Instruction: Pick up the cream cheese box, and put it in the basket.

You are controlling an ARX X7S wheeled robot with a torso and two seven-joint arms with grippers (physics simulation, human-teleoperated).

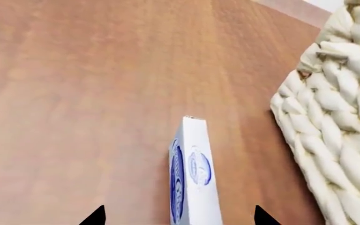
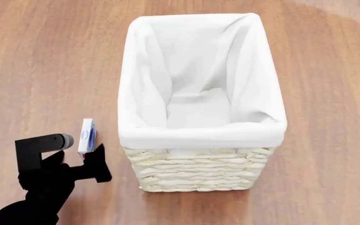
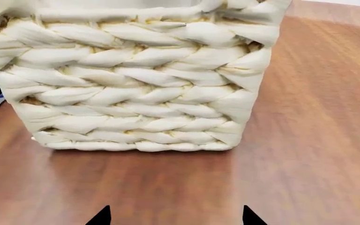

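Cream cheese box (image 2: 87, 136): small white carton, blue print on its faces, standing on a narrow edge on the bench (image 2: 42, 56), thin side up. Long axis runs away from the robot, roughly parallel to the basket's long side. In the left wrist view the box (image 1: 192, 178) sits between the two dark fingertips, which stand apart on either side with bench showing in the gaps; no contact visible.

Left hand (image 2: 83, 157): black, at the near end of the box, fingers spread, open around the carton and not clamped on it. One fingertip (image 2: 99, 154) shows on the basket side of the box.

Basket (image 2: 198, 171): cream woven wicker, white cloth folded over the rim, tall, just beside the box to its right. A narrow strip of bare wood lies between carton and wicker wall (image 1: 336, 140). The mouth is open and upward, its rim well above the box's top edge.

Open room: wide bare wood to the left of the box and beyond it. The basket wall is the only thing close by.

Right hand (image 3: 174, 218): low, facing the near wicker wall (image 3: 136, 89), tips apart, holding nothing.
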